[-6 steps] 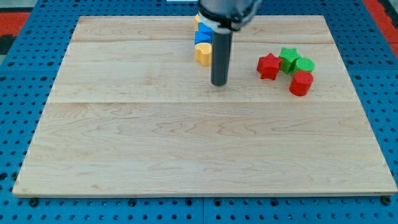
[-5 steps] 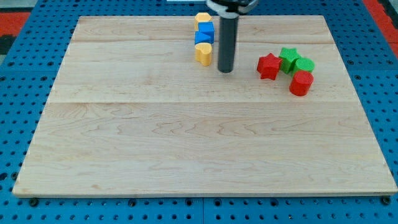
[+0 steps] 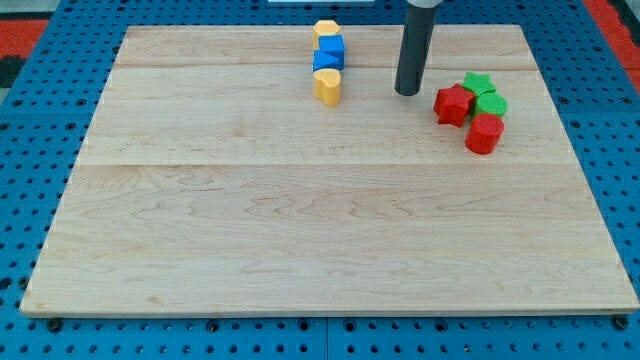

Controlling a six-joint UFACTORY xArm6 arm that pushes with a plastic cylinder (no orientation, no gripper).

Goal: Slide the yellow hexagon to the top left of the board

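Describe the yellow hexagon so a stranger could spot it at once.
Start at the wooden board and follow its top edge to just left of the middle, where a short column of blocks runs down. The yellow hexagon is the topmost, right at the edge, above the blue blocks. The other yellow block sits at the column's bottom.

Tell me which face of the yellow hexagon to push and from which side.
Push the yellow hexagon on its right-hand face, coming from the view's right, since it must go left. The blue blocks crowd its lower side. My tip sits lower right of it.
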